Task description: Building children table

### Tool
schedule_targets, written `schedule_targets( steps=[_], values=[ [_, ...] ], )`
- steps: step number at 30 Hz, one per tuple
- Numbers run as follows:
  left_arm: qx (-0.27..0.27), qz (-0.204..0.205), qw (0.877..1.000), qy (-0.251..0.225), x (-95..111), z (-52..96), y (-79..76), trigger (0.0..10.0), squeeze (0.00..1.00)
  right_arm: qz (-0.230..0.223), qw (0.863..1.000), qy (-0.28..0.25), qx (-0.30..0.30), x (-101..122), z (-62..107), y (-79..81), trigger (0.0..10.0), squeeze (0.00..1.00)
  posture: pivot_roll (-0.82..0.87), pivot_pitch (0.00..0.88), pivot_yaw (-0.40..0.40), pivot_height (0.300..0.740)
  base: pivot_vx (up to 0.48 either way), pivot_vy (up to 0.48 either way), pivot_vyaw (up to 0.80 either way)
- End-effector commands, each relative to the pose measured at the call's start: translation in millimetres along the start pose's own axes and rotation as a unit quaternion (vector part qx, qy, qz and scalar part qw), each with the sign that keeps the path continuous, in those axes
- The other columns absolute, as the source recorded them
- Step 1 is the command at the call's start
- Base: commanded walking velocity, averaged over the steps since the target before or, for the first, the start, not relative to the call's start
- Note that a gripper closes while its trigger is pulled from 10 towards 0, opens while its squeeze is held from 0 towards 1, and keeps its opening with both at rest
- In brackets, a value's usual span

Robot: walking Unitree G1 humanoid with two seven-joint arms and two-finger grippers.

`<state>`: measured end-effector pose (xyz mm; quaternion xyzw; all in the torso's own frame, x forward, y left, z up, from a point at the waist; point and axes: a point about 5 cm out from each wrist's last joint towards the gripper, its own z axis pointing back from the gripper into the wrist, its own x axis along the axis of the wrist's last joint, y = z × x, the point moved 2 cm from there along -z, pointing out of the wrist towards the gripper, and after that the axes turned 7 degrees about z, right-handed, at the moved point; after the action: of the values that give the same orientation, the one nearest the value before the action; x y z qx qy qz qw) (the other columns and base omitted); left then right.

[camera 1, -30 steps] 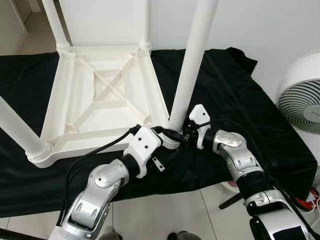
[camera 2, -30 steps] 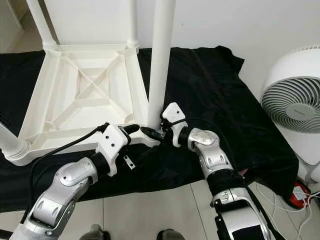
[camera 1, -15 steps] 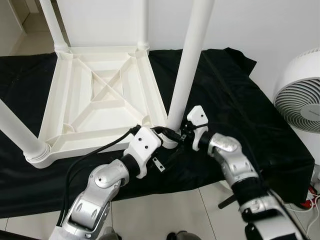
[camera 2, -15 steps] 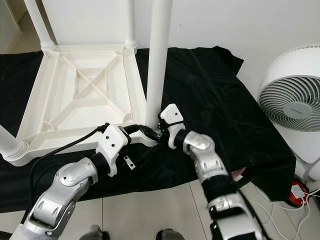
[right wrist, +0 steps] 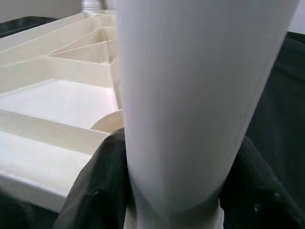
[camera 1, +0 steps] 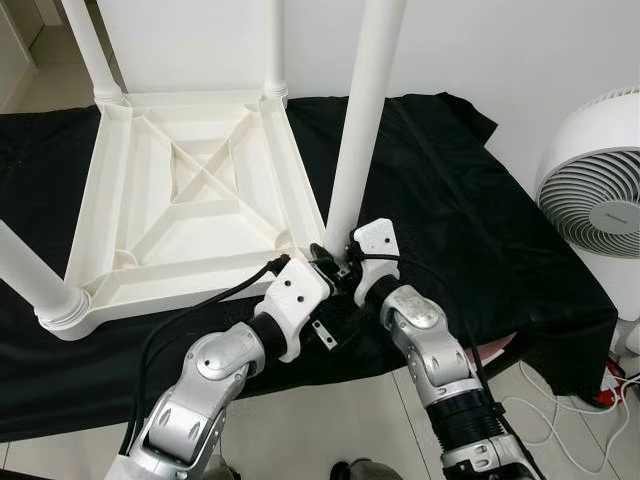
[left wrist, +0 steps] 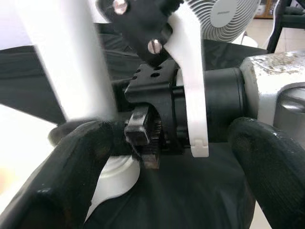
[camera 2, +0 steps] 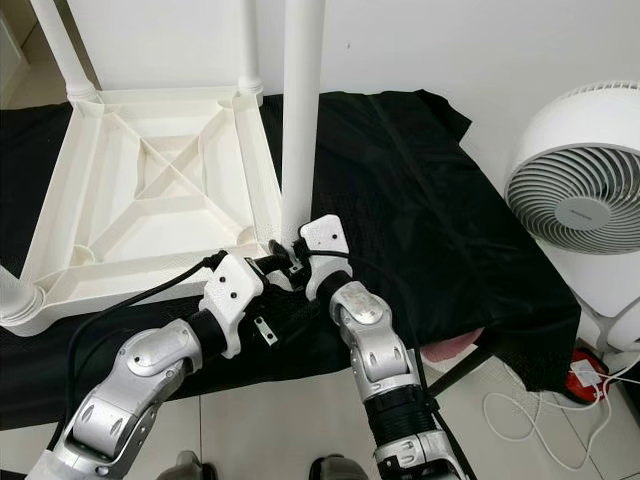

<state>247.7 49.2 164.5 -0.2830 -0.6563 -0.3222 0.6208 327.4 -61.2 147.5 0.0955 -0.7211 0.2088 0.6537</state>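
The white children's table (camera 1: pixel 190 190) lies upside down on a black cloth (camera 1: pixel 450 200). Its near right leg (camera 1: pixel 355 130) stands upright in the corner socket. My right gripper (camera 1: pixel 332 258) is shut on that leg's base; in the right wrist view the leg (right wrist: pixel 190 95) sits tight between the black fingers (right wrist: pixel 97 188). My left gripper (camera 1: pixel 318 270) is just beside it at the same corner, open. In the left wrist view its fingers (left wrist: pixel 71 171) stand wide apart around the right gripper's black body (left wrist: pixel 162 105), with the leg (left wrist: pixel 71 62) behind.
Three more legs stand up: back left (camera 1: pixel 90 50), back right (camera 1: pixel 273 50) and near left (camera 1: pixel 30 275). A white fan (camera 1: pixel 595 190) stands right of the cloth. A black cable (camera 1: pixel 200 305) runs along my left arm. Cords lie on the tiled floor (camera 1: pixel 600 395).
The right arm has swung in under the leg's corner, its elbow now closer to my body, while its gripper stays at the leg's base. The left gripper has kept its place. The camera shifted slightly.
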Motion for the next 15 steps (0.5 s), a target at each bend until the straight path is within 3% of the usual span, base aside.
schedule_targets(
  steps=[1,9,10,15],
  values=[
    [0.008,0.004,1.0,0.003,-1.1,-0.9,-1.9,10.0,0.0,-0.007,0.998,-0.013,-0.053,11.8,-0.9,-0.8,10.0,0.0,-0.01,0.085,-0.035,0.74,0.0,0.0,0.0],
    [0.007,0.005,1.0,0.004,-1.5,-1.0,-1.6,10.0,0.0,-0.002,0.998,-0.003,-0.059,9.4,0.6,-4.6,10.0,0.0,-0.01,0.078,-0.036,0.74,0.0,0.0,0.0],
    [0.007,0.003,1.0,0.005,-1.5,-0.9,-1.1,10.0,0.0,-0.007,0.998,-0.004,-0.059,9.4,1.0,-4.7,10.0,1.0,-0.01,0.078,-0.036,0.74,0.0,0.0,0.0],
    [0.01,0.003,1.0,0.006,-2.4,-0.2,-0.7,10.0,0.0,-0.015,0.999,-0.017,-0.037,13.4,4.5,-5.2,10.0,1.0,-0.01,0.078,-0.038,0.74,0.0,0.0,0.0]
  ],
)
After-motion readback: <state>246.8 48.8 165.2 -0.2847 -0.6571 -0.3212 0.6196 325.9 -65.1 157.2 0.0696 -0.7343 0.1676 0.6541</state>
